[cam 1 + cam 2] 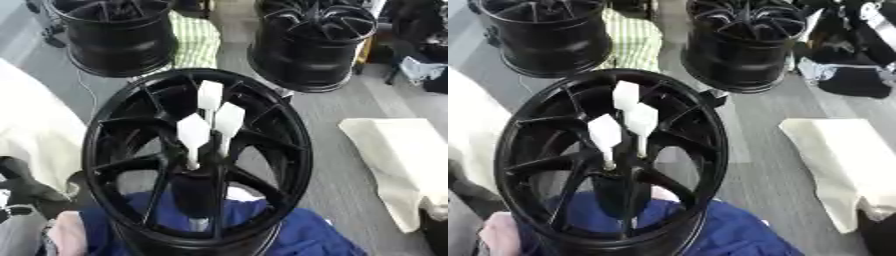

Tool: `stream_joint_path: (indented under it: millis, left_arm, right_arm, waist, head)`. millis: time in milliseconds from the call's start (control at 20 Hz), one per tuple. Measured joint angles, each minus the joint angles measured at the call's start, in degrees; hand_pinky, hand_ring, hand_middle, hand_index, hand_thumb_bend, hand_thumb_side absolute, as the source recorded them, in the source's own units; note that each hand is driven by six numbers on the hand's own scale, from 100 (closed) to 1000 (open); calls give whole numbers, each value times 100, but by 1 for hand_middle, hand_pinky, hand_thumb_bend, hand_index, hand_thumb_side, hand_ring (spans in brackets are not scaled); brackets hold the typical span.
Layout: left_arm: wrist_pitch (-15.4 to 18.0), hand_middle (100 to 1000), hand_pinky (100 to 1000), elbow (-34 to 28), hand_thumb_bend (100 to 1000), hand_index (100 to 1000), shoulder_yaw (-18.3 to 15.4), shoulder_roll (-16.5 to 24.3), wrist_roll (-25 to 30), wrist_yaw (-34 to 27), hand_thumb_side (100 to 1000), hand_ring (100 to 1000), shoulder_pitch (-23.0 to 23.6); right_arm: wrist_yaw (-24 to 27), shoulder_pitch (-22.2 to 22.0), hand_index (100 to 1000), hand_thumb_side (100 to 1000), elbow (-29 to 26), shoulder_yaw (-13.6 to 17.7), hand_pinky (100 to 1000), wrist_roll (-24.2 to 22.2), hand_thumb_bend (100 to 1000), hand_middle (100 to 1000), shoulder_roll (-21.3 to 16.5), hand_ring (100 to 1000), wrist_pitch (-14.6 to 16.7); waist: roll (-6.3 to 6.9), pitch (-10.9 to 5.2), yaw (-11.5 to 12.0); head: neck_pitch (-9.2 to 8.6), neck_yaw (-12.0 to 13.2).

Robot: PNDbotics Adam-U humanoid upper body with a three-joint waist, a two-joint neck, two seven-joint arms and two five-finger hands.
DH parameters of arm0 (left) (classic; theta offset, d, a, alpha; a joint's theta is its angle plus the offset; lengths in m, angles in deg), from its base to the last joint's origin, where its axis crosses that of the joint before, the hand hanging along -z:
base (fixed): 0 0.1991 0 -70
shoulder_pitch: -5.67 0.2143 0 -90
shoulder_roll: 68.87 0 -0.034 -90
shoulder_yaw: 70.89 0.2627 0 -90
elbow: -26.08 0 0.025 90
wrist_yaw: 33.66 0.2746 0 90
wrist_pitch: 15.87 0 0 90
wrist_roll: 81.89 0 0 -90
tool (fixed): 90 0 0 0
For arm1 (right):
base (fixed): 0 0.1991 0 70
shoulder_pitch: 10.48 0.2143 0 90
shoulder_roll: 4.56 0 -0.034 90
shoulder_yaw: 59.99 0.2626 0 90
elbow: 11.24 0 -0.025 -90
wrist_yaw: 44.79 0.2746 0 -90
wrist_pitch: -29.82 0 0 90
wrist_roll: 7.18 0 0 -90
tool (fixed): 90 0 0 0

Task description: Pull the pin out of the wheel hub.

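At centre, 3 white pins (pixel 211 95) stand in the black wheel hub (pixel 198 159); fingers of the left hand unseen.

At the lower left edge of the left eye view we see a black, angular shape, apparently our left hand (pixel 31 186), coming in from the left side. Its pose is too blurred to tell.
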Motion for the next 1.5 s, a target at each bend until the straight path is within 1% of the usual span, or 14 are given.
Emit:
stream_joint_path:
  millis: [250,350,550,600,650,700,850,1000,1200,1350,1500]
  left_arm:
    - [19,557,613,-58,100,747,36,4,35,0,590,627,-53]
    - [22,557,613,-64,100,747,52,8,51,0,589,627,-75]
    - [22,557,613,-80,100,747,73,21,82,2,588,627,-83]
    - [22,557,613,-84,100,747,82,35,85,4,588,627,-84]
    - [24,557,612,-91,100,747,92,48,88,7,588,627,-85]
    - [26,557,613,-93,100,747,100,55,95,9,587,627,-87]
    - [24,557,612,-95,100,747,103,55,118,11,587,627,-92]
    - [18,557,612,-95,100,747,119,55,134,12,587,627,-111]
    - [7,557,612,-95,100,747,139,55,150,12,587,627,-132]
    - [5,557,612,-95,100,747,156,53,171,15,587,627,-137]
    - [1,557,612,-95,100,747,174,50,191,25,586,627,-143]
  right_arm:
    - [152,775,894,202,-38,-467,646,-876,215,783,-50,699,-21]
    - [154,1096,905,207,-25,-639,676,-1236,245,810,-24,734,-64]
    - [65,1693,922,186,210,-999,724,-2005,280,851,193,783,-81]
    - [8,1827,925,166,301,-1084,730,-2191,282,853,272,789,-68]
    - [-58,1948,928,186,398,-1166,738,-2374,289,862,359,797,-45]
    - [-135,2056,931,186,505,-1242,745,-2545,296,868,449,806,-19]
    - [-377,2316,935,186,858,-1432,755,-2999,307,875,734,816,86]
    - [-614,2546,943,185,1192,-1583,783,-3376,313,889,1017,843,217]
    - [-971,2820,949,176,1507,-1747,812,-3845,314,906,1350,870,412]
    - [-1191,2940,948,170,1719,-1842,816,-4115,315,909,1568,878,534]
    - [-1368,2991,946,159,1929,-1909,824,-4283,305,911,1738,887,639]
  waist:
    - [-40,67,83]
    - [-66,85,103]
    - [-108,117,130]
    - [-119,119,140]
    - [-126,119,152]
    - [-130,123,161]
    - [-133,143,196]
    - [-134,150,235]
    - [-135,150,289]
    - [-138,151,332]
    - [-138,154,353]
  head:
    - [-37,-55]
    - [-56,-70]
    - [-57,-104]
    - [-57,-116]
    - [-57,-127]
    - [-57,-137]
    - [-57,-154]
    - [-57,-190]
    - [-57,-243]
    - [-57,-284]
    - [-57,-297]
